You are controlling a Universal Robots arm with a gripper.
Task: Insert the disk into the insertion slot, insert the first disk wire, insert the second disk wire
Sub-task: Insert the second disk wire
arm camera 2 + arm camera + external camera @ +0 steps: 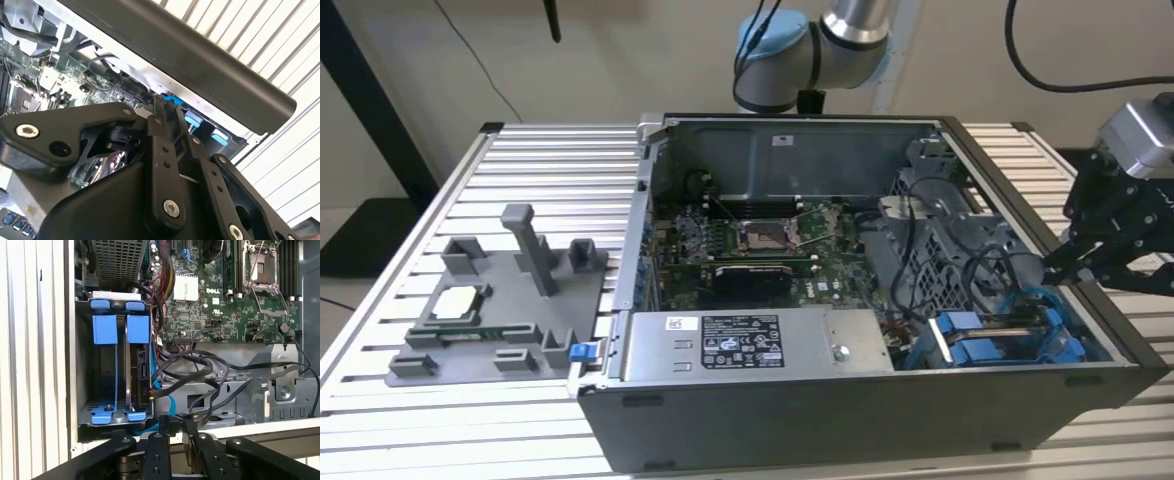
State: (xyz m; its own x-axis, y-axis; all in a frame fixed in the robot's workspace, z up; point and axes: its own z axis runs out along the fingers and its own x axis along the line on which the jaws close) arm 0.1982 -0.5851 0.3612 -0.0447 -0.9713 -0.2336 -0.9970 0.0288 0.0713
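Hovering just outside the open computer case, at the exterior view's right, held the fingers drawn almost together, with a thin gap at the tips and nothing seen clamped between them. Pointed them across the case wall toward the drive cage in the near corner. Judged this a stand-off pose, clear of the cabling yet lined up with the bays.

Found the disk already seated in the insertion slot of that cage, end face outward. Saw its blue carrier tabs turned to the open side, presumably for pushing home and pulling out by hand.

Noted a thin blue data cable just beside the disk's end face, and a bundle of black wires looping past from the motherboard. Could not confirm a plugged connector on either.

Saw the case laid on its side on the slatted bench, panel off, likely to open the bays upward for reaching in from above. Farther off, noted the power supply inside the case and a grey fixture well apart on the bench.
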